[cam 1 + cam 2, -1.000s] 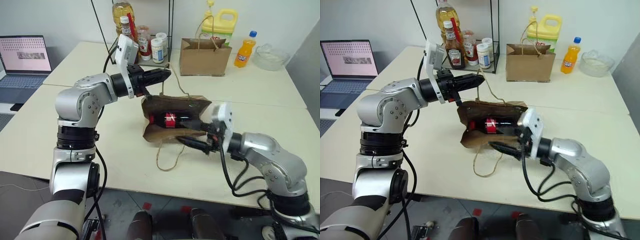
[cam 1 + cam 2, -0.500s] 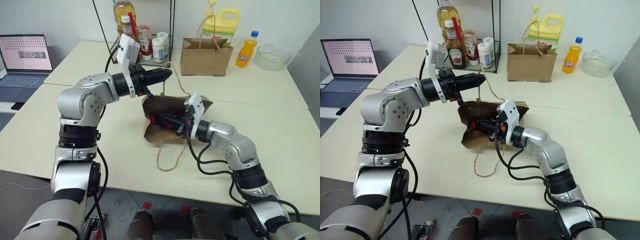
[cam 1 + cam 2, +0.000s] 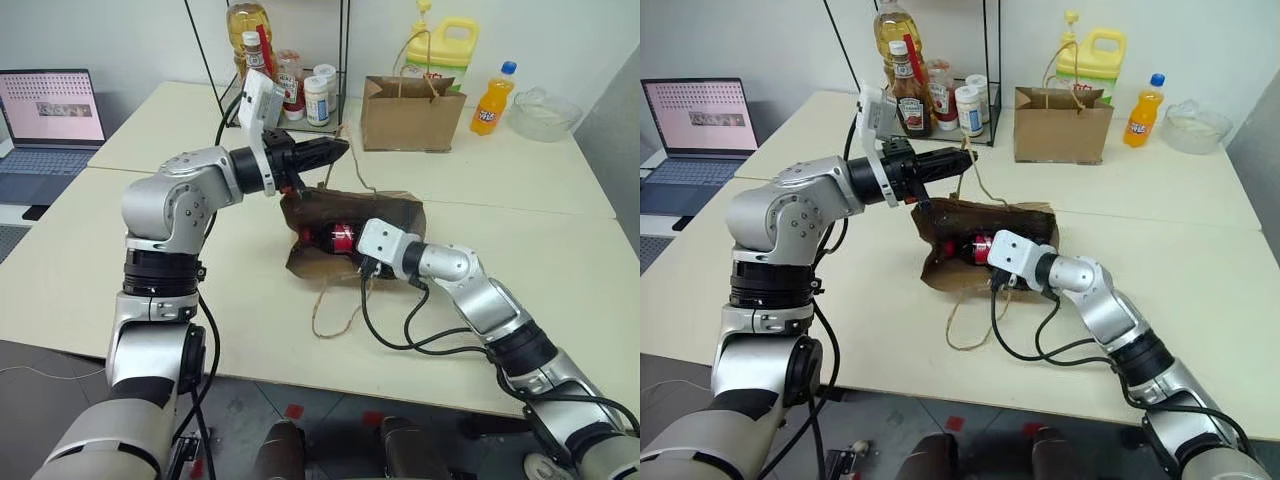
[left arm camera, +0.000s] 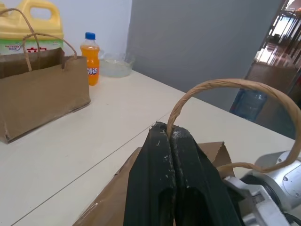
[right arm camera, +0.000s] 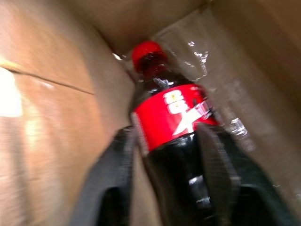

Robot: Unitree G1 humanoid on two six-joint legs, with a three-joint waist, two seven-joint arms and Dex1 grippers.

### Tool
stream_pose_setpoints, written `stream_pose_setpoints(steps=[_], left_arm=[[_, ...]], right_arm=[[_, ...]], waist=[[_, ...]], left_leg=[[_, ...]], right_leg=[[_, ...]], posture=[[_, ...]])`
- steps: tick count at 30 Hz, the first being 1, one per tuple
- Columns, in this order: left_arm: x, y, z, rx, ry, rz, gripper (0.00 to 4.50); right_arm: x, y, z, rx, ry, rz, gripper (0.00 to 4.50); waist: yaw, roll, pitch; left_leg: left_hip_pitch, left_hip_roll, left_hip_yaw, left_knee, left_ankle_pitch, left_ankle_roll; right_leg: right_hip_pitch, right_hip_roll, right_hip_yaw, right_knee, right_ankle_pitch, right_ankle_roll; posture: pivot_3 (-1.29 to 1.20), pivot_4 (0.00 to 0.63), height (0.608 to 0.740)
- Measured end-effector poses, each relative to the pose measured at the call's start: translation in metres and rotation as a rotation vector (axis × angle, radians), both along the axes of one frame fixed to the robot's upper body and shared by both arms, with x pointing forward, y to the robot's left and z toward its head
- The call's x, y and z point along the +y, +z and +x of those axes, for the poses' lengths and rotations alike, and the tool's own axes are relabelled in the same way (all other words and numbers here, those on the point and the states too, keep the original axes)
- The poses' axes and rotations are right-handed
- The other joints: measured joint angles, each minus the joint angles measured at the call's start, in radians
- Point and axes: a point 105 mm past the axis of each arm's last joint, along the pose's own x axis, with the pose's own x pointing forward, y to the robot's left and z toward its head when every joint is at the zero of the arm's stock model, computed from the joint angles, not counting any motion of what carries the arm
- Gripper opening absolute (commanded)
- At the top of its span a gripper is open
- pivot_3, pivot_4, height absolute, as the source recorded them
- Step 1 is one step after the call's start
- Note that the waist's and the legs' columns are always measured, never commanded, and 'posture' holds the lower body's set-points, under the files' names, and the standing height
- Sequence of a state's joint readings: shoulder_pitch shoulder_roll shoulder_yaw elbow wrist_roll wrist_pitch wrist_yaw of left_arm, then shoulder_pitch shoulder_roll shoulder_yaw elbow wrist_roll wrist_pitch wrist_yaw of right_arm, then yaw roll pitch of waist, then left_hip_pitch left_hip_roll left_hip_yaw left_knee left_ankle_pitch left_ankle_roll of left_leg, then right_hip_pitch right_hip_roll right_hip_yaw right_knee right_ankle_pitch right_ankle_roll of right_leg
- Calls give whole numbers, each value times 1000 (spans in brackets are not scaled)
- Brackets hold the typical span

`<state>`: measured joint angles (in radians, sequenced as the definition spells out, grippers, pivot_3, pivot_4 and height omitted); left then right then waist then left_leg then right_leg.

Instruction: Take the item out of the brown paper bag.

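Left gripper (image 4: 170, 136) pinches one twine handle (image 4: 225, 87) of the brown paper bag (image 3: 385, 215). Right gripper (image 5: 164, 141), spread inside it, straddles one cola bottle (image 5: 176, 136); two bags sit on my bench (image 3: 520, 180).

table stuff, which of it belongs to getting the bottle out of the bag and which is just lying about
In the job:
- cola bottle
- creased brown paper bag, twine handle pinched in left claw
- right claw, fingers either side of the bottle

Lying about:
- smaller paper bag
- orange soda
- ketchup bottle
- laptop
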<state>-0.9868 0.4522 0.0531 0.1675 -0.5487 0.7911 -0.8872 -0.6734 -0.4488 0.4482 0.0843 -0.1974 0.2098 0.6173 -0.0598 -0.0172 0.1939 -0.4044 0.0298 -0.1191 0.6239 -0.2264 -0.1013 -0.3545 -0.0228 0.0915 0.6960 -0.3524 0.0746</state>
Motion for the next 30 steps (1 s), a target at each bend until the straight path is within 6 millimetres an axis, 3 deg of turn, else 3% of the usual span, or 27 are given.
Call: stream_pose_setpoints(steps=[3, 14, 19, 27, 30], left_arm=[[0, 1, 0, -9, 2, -3, 0], [0, 1, 0, -12, 3, -5, 0], [-1, 1, 0, -12, 4, -6, 0], [-1, 0, 1, -10, 10, -10, 0], [-1, 0, 2, -11, 20, -12, 0]], right_arm=[[-4, -3, 6, -40, -12, -60, 4451], [-7, -12, 18, -42, -6, -284, 4484], [-10, -14, 20, -51, -11, -313, 3114], [-15, -12, 15, -40, 3, -279, 3094], [-12, -9, 3, -3, 44, -191, 3094]], waist=[[0, 0, 0], [0, 0, 0], [0, 0, 0], [0, 0, 0], [0, 0, 0]], left_leg=[[0, 0, 0, 0, 0, -1], [0, 0, 0, 0, 1, -2], [1, 0, 0, 0, 1, -2], [0, 0, -1, 0, 1, -2], [-1, 0, -1, 0, 1, -2]], right_leg=[[0, 0, 0, 0, 0, 0], [0, 0, 0, 0, 0, 0], [1, 0, 0, 0, 0, 0], [1, 0, -1, 0, 0, 0], [0, 0, -1, 0, 0, 0]], posture=[[0, 150, 740], [0, 150, 740], [0, 150, 740], [0, 150, 740], [0, 150, 740]])
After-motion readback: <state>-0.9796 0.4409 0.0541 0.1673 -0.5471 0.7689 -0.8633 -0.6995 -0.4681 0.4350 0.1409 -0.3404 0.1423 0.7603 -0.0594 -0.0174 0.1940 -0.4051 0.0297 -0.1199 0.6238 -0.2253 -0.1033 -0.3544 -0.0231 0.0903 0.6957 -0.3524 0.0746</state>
